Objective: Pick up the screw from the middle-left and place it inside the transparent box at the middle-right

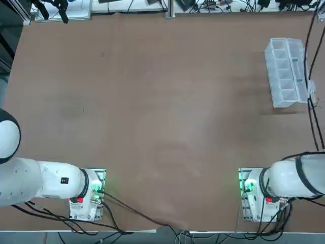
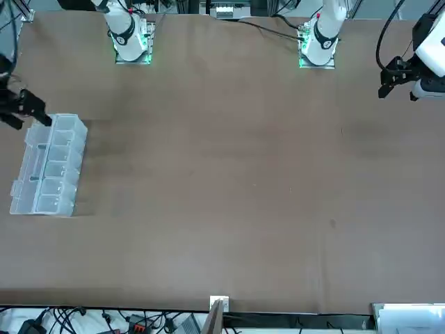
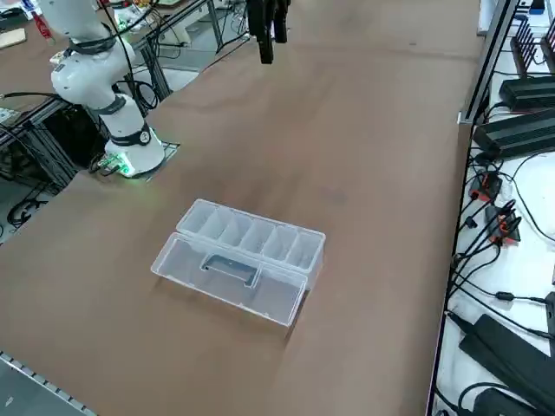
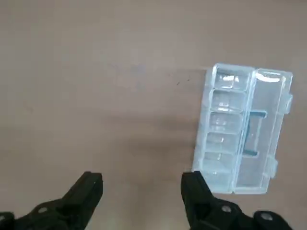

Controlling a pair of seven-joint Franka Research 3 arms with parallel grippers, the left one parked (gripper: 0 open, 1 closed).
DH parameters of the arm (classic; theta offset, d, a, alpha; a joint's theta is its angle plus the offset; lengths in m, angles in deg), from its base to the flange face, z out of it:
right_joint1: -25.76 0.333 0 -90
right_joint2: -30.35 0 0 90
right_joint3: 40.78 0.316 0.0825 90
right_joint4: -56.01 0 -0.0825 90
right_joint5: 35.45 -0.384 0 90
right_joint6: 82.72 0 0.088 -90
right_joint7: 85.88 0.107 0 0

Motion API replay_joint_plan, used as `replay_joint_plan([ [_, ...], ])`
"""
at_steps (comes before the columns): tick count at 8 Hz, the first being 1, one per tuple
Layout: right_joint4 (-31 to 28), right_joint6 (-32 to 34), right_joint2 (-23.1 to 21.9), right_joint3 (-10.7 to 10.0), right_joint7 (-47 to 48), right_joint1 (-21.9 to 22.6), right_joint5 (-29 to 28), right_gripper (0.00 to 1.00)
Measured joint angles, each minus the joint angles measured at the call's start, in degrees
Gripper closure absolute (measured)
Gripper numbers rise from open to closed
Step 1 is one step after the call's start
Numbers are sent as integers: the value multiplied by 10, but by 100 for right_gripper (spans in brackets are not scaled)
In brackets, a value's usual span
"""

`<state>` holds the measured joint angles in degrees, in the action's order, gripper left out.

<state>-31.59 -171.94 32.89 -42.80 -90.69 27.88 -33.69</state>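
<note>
Our right gripper (image 4: 141,184) hangs high above worktop (image 1: 162,127), jaws wide apart, holding nothing. Transparent box (image 4: 244,127) sits open just beyond. Screw: we cannot find it in any view. We judge best next step: locate it, then descend straight, jaws straddling it.

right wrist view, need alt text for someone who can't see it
The right gripper hovers with its jaws open and empty above a bare brown table. Beside it sits the transparent box, lid folded open, its row of compartments showing. No screw can be made out.
</note>
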Motion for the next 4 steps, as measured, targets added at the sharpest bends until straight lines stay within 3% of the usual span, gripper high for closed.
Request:
replay_joint_plan([
  [4,-50,2,-56,-6,10,17,4,0],
])
